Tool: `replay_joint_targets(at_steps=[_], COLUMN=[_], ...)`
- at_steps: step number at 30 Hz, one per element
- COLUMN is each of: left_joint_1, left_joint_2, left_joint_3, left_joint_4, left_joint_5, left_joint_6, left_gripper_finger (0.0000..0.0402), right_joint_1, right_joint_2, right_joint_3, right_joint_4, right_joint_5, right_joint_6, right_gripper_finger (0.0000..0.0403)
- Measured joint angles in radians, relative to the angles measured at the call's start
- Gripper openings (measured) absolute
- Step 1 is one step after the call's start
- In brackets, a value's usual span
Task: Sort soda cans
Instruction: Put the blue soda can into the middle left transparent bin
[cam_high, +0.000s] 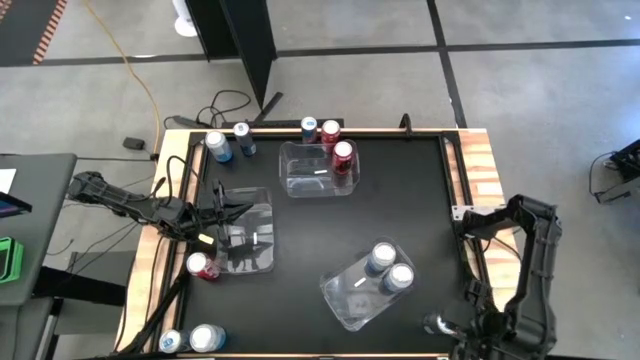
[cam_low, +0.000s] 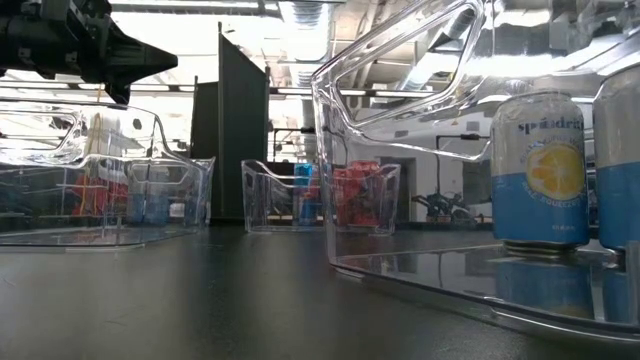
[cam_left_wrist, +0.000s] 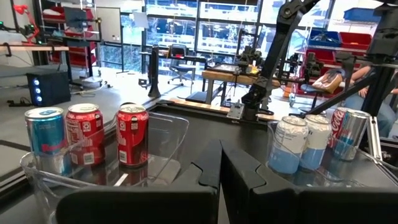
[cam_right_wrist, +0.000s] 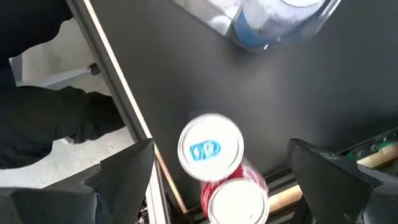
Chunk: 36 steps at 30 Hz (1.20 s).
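Soda cans stand upright around the table. A light blue can (cam_high: 218, 147), a dark blue can (cam_high: 243, 138), a blue can (cam_high: 308, 128) and a red can (cam_high: 330, 130) line the far edge. Another red can (cam_high: 343, 155) stands in the far clear bin (cam_high: 300, 180). Two light blue cans (cam_high: 389, 268) stand in the near right bin (cam_high: 345, 300). My left gripper (cam_high: 222, 207) (cam_left_wrist: 221, 180) is shut and empty above the left bin (cam_high: 262, 235). My right gripper (cam_right_wrist: 230, 174) is open, pointing down over two cans (cam_right_wrist: 210, 148) (cam_right_wrist: 236, 202) at the near right edge.
A red can (cam_high: 203, 265) stands on the table just outside the left bin. Two more cans (cam_high: 172, 342) (cam_high: 207, 338) stand at the near left corner. Raised wooden rails (cam_high: 478, 170) frame the black mat. Cables (cam_high: 185, 175) trail over the left rail.
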Motion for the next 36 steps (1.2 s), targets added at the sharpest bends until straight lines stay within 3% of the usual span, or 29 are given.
replay_joint_targets(at_steps=[7, 14, 30, 36], left_joint_1=[0.0, 0.0, 0.0, 0.0], left_joint_2=[0.0, 0.0, 0.0, 0.0], left_joint_3=[0.0, 0.0, 0.0, 0.0], left_joint_4=[0.0, 0.0, 0.0, 0.0], left_joint_5=[0.0, 0.0, 0.0, 0.0], left_joint_6=[0.0, 0.006, 0.057, 0.058], left_gripper_finger=[0.0, 0.0, 0.0, 0.0], right_joint_1=[-0.064, -0.045, 0.051, 0.052], right_joint_2=[0.0, 0.0, 0.001, 0.014], right_joint_3=[0.0, -0.016, -0.081, -0.08], right_joint_4=[0.015, 0.035, 0.026, 0.015], right_joint_5=[-0.101, -0.103, -0.102, -0.076], right_joint_6=[-0.063, -0.052, 0.151, 0.133], right_gripper_finger=[0.0383, 0.0387, 0.0388, 0.0388])
